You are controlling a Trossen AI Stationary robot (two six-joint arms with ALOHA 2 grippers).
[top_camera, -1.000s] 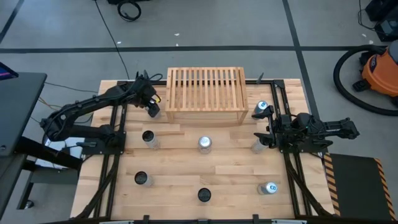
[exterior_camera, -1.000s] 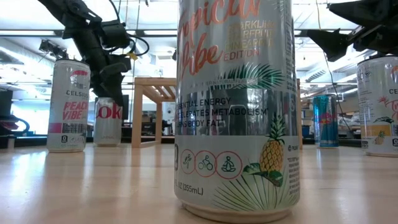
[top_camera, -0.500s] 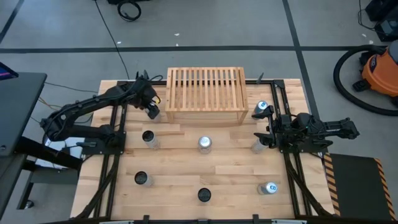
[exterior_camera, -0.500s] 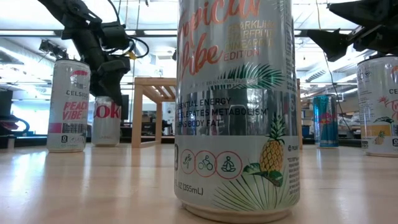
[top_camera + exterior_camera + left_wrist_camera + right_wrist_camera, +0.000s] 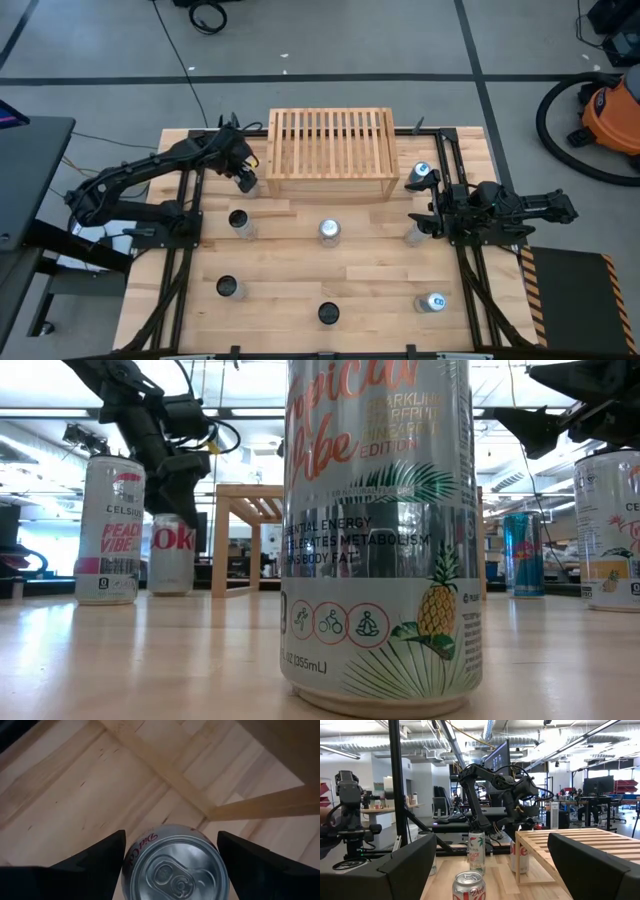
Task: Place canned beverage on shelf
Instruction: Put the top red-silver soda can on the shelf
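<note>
Fingers of left gripper (image 5: pixel 170 865) open around Diet Coke can (image 5: pixel 175 867), not squeezing | risk: can tips against shelf (image 5: pixel 330 150) if bumped | right gripper (image 5: pixel 432 212) open, empty

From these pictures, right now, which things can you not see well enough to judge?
- Diet Coke can, left wrist view: body cut off by the picture's edge; whether the left gripper touches it cannot be told.
- Same can, low view: the gripper hides its top.
- Shelf, low view: mostly hidden behind the big pineapple can.
- Can brands, high view: too small.
- Right gripper: open, waiting.
</note>
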